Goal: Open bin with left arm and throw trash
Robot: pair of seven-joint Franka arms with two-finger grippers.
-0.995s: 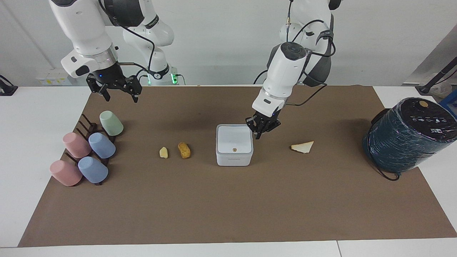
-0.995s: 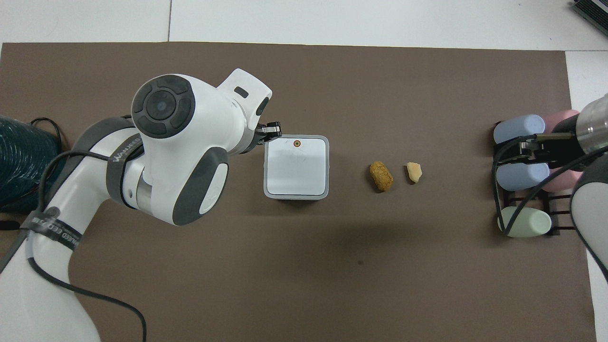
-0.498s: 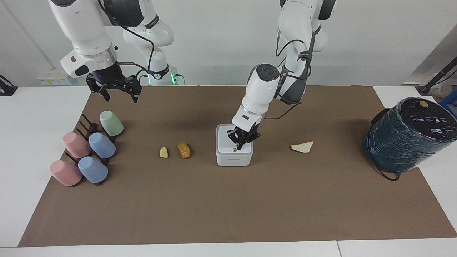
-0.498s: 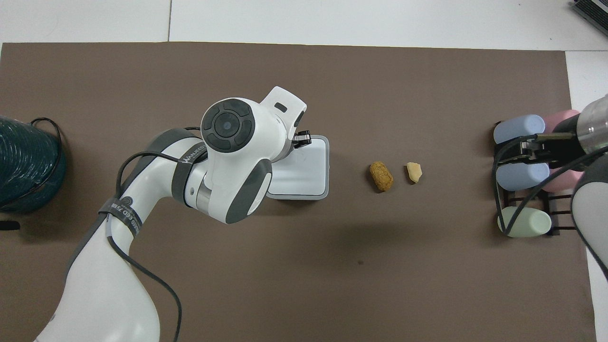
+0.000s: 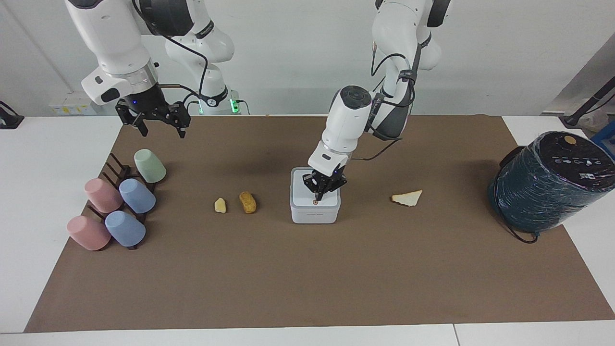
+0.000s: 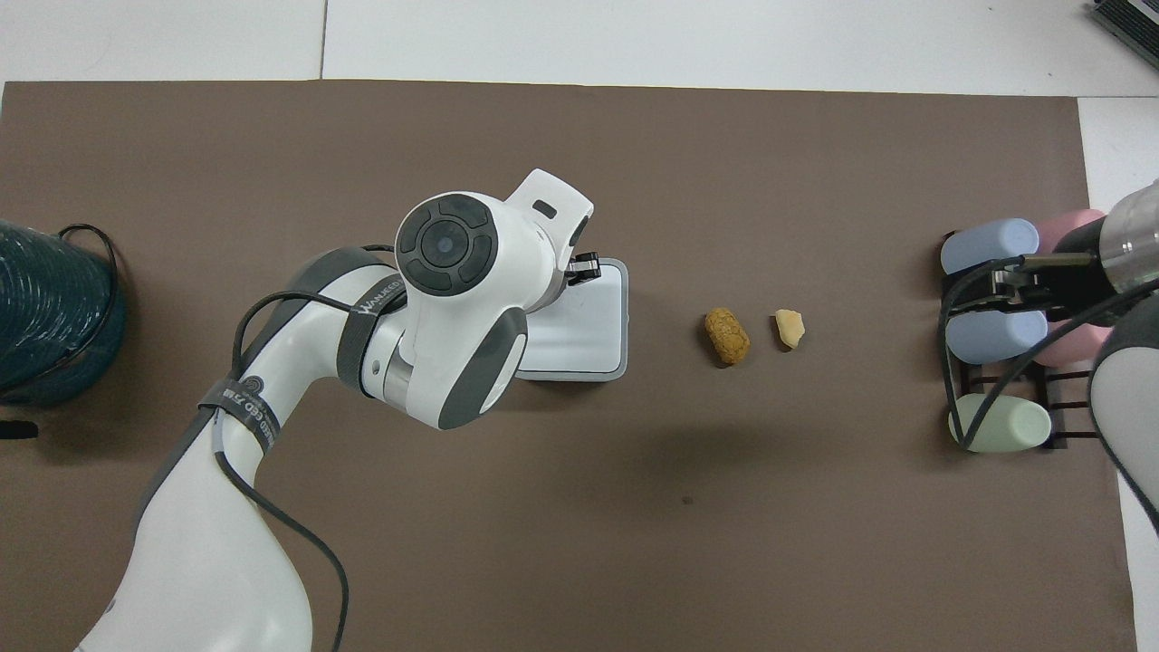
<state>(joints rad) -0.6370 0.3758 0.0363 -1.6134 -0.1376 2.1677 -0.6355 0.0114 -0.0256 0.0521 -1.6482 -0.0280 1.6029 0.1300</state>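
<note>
The white bin (image 5: 314,211) stands mid-table with its lid down; it also shows in the overhead view (image 6: 593,330), partly under the left arm. My left gripper (image 5: 318,195) is shut and points down on the lid, its tips at the brown dot (image 5: 314,202); it also shows in the overhead view (image 6: 587,266). The pale yellow lump (image 5: 220,205) (image 6: 790,328) and the golden-brown bun piece (image 5: 248,202) (image 6: 727,336) lie beside the bin toward the right arm's end. The white bread slice (image 5: 407,197) lies toward the left arm's end, hidden in the overhead view. My right gripper (image 5: 161,128) (image 6: 987,282) waits open above the cups.
Several pastel cups (image 5: 125,206) lie on a dark rack at the right arm's end of the brown mat (image 5: 307,278). A big dark teal wrapped cylinder (image 5: 547,185) (image 6: 45,308) stands at the left arm's end, with a black cable at its foot.
My left gripper has moved from beside the bin to over its lid and come down onto the brown dot. The lid stays down. The right arm has not moved.
</note>
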